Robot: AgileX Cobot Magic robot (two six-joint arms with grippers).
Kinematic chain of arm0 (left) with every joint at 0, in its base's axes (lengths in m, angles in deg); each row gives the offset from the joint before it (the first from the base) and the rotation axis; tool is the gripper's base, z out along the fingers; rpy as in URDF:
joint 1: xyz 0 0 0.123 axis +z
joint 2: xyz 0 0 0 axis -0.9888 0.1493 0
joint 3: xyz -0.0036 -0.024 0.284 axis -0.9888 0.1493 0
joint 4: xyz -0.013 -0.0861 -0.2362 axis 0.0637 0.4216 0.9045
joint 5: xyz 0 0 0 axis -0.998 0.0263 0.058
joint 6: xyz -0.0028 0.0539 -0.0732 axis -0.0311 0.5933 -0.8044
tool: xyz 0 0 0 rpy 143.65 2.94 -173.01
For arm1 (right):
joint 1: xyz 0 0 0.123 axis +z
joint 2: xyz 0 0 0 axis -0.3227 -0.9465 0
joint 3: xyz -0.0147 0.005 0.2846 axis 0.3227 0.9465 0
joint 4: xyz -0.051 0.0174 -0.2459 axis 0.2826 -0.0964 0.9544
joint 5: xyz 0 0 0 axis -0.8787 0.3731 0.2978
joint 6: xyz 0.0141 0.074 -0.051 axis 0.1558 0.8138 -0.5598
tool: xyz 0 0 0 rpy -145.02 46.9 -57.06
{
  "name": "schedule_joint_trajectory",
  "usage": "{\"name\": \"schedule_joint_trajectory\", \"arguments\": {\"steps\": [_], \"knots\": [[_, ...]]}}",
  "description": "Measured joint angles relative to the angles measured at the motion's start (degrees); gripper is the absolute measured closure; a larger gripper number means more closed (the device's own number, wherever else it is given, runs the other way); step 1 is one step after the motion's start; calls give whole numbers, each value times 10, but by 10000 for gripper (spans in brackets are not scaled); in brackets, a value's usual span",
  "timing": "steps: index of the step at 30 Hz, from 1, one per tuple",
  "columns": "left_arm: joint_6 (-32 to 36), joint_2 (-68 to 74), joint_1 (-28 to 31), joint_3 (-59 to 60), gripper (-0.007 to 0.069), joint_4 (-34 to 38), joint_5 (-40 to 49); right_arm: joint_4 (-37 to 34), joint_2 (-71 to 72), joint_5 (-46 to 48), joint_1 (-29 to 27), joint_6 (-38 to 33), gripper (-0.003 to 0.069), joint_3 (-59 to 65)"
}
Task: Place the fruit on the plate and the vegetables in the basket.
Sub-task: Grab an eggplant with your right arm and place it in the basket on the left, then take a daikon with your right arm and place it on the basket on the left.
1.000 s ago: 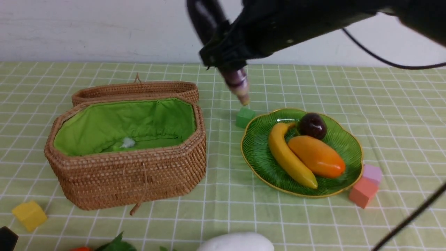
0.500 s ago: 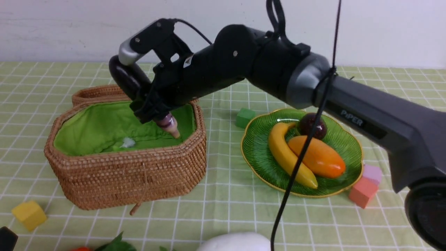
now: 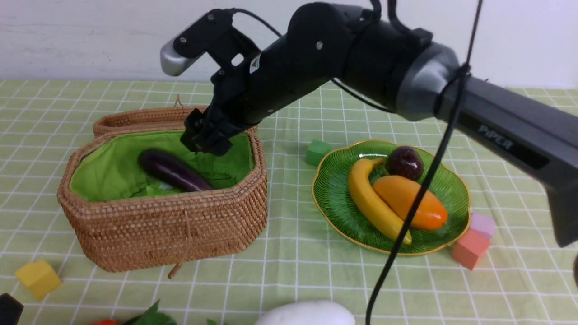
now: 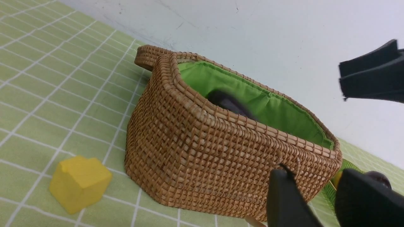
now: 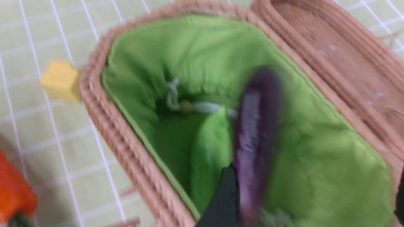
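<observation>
The long purple eggplant (image 3: 174, 171) (image 5: 255, 135) is falling loose into the woven basket (image 3: 167, 225) (image 4: 221, 157) (image 5: 126, 148). Just above its right end my right gripper (image 3: 205, 135) (image 5: 312, 201) hangs open, one finger (image 5: 224, 198) beside the blurred eggplant. On the green plate (image 3: 332, 194) rest the banana (image 3: 375, 203), the orange-yellow fruit (image 3: 411, 203) and the dark purple fruit (image 3: 405, 162). The white vegetable (image 3: 307, 313) and the red pepper lie at the table's near edge. My left gripper (image 4: 325, 201) is low beside the basket, open and empty.
The basket's lid (image 3: 176, 115) lies open behind it. A yellow cube (image 3: 38, 278) (image 4: 79, 183) sits left of the basket, a green cube (image 3: 317, 151) between basket and plate, and pink (image 3: 482, 224) and salmon (image 3: 470, 248) cubes right of the plate. A cable (image 3: 406, 216) hangs across the plate.
My right arm swung left from above the plate to over the basket with the eggplant, then opened. The eggplant dropped out and is now falling into the basket.
</observation>
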State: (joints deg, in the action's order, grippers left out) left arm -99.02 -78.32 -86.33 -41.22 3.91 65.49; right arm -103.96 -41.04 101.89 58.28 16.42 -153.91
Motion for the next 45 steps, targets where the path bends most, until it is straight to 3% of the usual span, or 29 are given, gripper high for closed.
{"name": "schedule_joint_trajectory", "arguments": {"steps": [5, 9, 10, 15, 20, 29, 38, 45], "knots": [[0, 0, 0, 0, 386, 0, 0, 26, 80, 87, -11, 12, 29, 27], [0, 0, 0, 0, 386, 0, 0, 8, 157, 132, -14, -39, 95, 125], [0, 0, 0, 0, 386, 0, 0, -3, 194, 141, -14, -79, 113, 192], [0, 0, 0, 0, 386, 0, 0, -14, 289, 116, -14, -200, 128, 400], [0, 0, 0, 0, 386, 0, 0, 6, 305, 75, -2, -235, 128, 517], [0, 0, 0, 0, 386, 0, 0, 89, 231, 4, 72, -236, 128, 530], [0, 0, 0, 0, 386, 0, 0, 111, 147, -72, 77, -199, 132, 530], [0, 0, 0, 0, 386, 0, 0, 113, 141, -44, 77, -197, 186, 524]]}}
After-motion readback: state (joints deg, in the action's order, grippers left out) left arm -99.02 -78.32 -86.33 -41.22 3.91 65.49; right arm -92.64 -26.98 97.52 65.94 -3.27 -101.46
